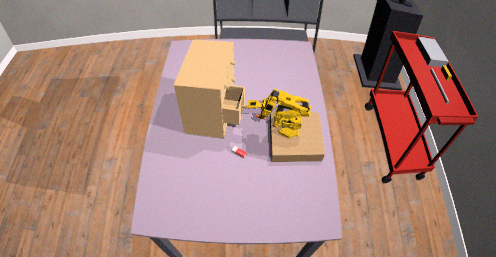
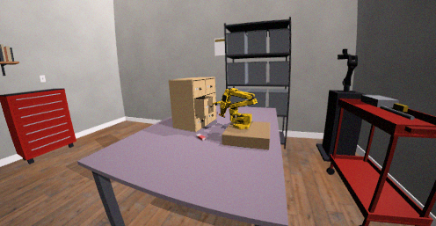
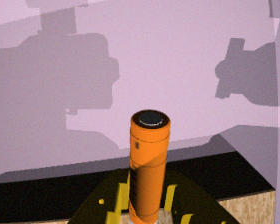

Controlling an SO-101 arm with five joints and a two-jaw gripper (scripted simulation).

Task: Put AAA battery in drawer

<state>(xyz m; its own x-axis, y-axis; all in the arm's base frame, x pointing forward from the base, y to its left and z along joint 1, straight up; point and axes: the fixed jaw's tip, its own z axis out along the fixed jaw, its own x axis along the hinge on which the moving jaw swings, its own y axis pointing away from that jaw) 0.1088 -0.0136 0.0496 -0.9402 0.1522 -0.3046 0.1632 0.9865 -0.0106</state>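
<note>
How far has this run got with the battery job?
Done: one drawer of the chest is pulled out, and the battery is gripped in the gripper. In hand: carrying it beside the open drawer. Left: drop it in and shut the drawer. The red-and-white thing lies on the table.
</note>
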